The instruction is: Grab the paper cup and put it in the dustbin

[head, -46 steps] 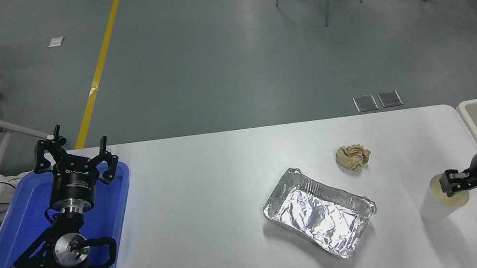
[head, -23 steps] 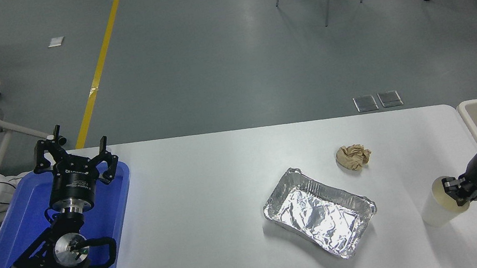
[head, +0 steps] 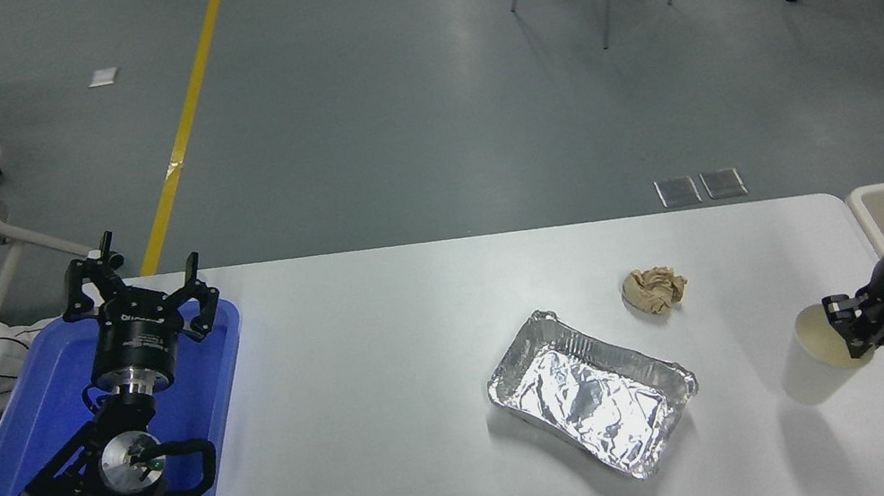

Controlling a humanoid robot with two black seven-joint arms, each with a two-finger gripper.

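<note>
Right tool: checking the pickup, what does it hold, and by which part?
The paper cup, pinched at its rim by the right tool and tipped off the table.

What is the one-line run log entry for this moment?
right tool: shut on paper cup | cup: lifted | dustbin: right | left tool: parked

You see only part of the dustbin (head: 872,209), cut by the right edge; the end effector (head: 845,324) hides the cup's (head: 812,333) right side

On the surface (head: 390,366) we see a tray (head: 32,447) far left, a foil pan (head: 590,390) mid-right, a paper ball (head: 654,289) behind it, the cup (head: 817,336) right, near the bin (head: 867,209).
</note>
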